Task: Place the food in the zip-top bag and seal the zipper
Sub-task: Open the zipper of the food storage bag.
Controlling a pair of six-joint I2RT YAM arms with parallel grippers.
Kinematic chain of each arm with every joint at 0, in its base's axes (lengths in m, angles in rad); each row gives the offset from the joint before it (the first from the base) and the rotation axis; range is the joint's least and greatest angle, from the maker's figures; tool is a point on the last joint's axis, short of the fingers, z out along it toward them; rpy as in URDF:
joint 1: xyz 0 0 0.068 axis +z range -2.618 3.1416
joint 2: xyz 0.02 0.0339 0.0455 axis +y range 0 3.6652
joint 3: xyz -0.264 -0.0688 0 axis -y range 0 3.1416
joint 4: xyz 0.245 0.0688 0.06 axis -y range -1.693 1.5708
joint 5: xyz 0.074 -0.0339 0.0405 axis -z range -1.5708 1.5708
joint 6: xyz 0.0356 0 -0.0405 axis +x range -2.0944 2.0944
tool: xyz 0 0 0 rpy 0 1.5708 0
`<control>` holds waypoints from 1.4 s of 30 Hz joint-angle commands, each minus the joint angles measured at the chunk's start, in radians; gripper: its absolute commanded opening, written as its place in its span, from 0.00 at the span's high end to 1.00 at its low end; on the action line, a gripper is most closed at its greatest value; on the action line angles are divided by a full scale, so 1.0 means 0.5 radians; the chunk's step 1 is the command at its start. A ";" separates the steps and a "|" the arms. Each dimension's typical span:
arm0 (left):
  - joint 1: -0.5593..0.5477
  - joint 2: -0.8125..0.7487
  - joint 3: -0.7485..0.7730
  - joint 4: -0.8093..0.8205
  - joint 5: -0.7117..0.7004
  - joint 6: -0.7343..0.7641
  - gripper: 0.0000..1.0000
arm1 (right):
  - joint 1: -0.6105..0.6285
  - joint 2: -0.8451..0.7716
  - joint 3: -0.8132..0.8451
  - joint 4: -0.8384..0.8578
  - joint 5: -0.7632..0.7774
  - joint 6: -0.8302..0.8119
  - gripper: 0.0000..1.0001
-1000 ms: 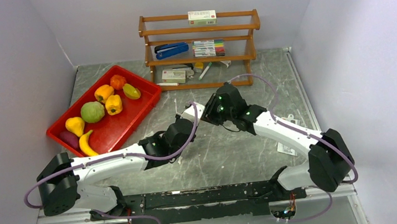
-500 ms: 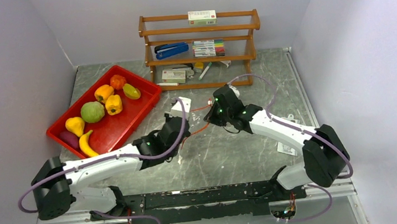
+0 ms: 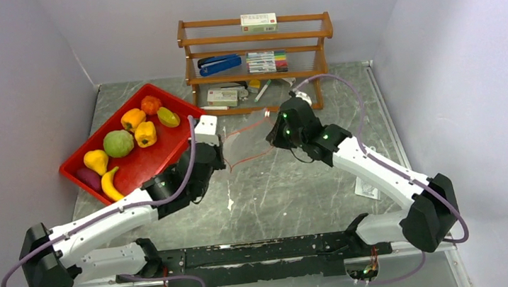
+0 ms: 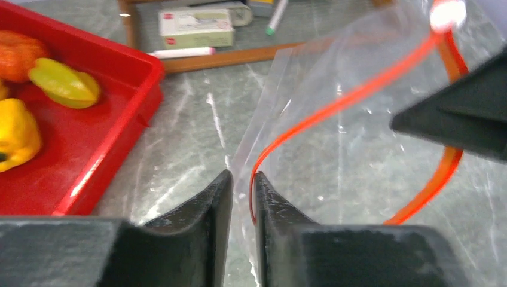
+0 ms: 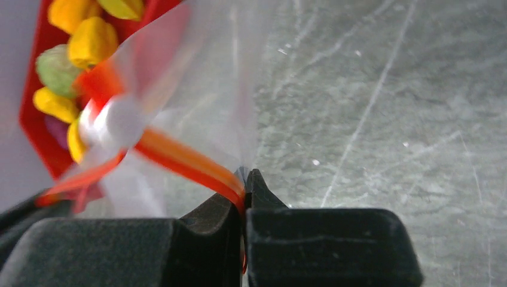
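Zip-top bag point(image 3: 241, 145) is stretched mid-frame over the counter point(image 3: 284, 190), mouth agape. Left fingers point(image 4: 197, 221) are slightly open around its zipper edge and right fingers point(image 5: 311, 239) are clamped on it. Food point(image 3: 119, 143) all sits in the red tray point(image 3: 156, 157), upper left. Loading and sealing are outstanding.

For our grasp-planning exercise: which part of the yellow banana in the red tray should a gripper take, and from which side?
Probably the banana at its middle, fingers across its width, coming straight down. It lies flat by the red tray's near corner, with a purple fruit close beside it and the tray wall near, so side approaches look cramped. Its slim curved body should fit between open fingers.
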 commanded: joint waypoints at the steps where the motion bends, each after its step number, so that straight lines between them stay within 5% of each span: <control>1: 0.030 0.099 0.018 -0.060 0.511 -0.021 0.67 | 0.004 0.022 0.225 -0.057 -0.214 -0.214 1.00; 2: 0.029 0.152 0.052 -0.108 0.586 -0.098 0.53 | 0.010 0.069 0.277 -0.102 -0.231 -0.231 1.00; 4: 0.030 0.246 0.096 -0.140 0.702 -0.110 0.44 | 0.016 0.124 0.342 -0.156 -0.262 -0.267 1.00; 8: 0.030 0.330 0.096 -0.049 0.851 -0.063 0.38 | 0.030 0.211 0.379 -0.210 -0.301 -0.294 1.00; 16: 0.082 0.330 0.066 0.180 0.717 0.059 0.25 | 0.045 0.234 0.332 -0.188 -0.451 -0.354 1.00; 21: 0.210 0.493 0.152 0.096 0.750 0.095 0.40 | 0.047 0.270 0.360 -0.281 -0.434 -0.440 1.00; 25: 0.226 0.515 0.189 -0.033 0.513 0.069 0.92 | 0.042 0.306 0.409 -0.512 -0.161 -0.462 1.00; 30: 0.224 0.254 0.032 0.079 0.174 -0.020 0.93 | 0.005 0.271 0.350 -0.728 0.344 -0.261 1.00; 32: 0.223 0.106 -0.083 0.266 0.152 0.019 0.93 | -0.005 0.219 0.235 -0.599 0.305 -0.149 1.00; 37: 0.222 0.088 -0.100 0.305 0.090 0.006 0.93 | 0.035 0.136 0.020 -0.016 -0.240 0.207 0.69; 42: 0.210 0.151 -0.047 0.235 0.075 -0.021 0.93 | 0.184 0.252 0.093 0.149 -0.169 0.489 0.55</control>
